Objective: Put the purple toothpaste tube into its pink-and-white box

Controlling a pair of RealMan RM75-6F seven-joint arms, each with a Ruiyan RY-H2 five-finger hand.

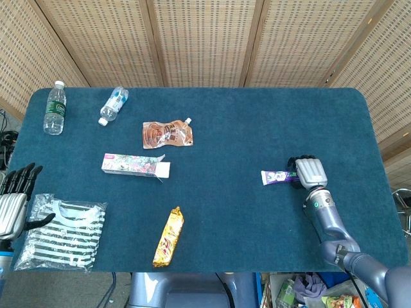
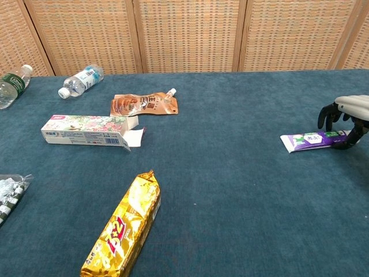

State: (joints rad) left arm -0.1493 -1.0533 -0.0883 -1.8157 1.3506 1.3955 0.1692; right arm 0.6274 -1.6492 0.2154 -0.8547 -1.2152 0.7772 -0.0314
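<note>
The purple toothpaste tube (image 1: 276,176) (image 2: 308,139) lies flat on the blue table at the right, with its cap end hidden under my right hand (image 1: 309,172) (image 2: 345,118). That hand arches over the cap end: its dark fingers hang on the far side and its thumb sits at the near side, and no firm grip shows. Left of centre lies the pink-and-white box (image 1: 136,164) (image 2: 86,130), its right end flap open towards the tube. My left hand (image 1: 14,200) hovers with its fingers apart at the table's left edge, holding nothing.
Two water bottles (image 1: 54,108) (image 1: 113,104) lie at the far left. A brown spouted pouch (image 1: 167,134) sits behind the box. Near the front edge is a gold snack bar (image 1: 168,237). A bagged striped shirt (image 1: 61,231) lies beside my left hand.
</note>
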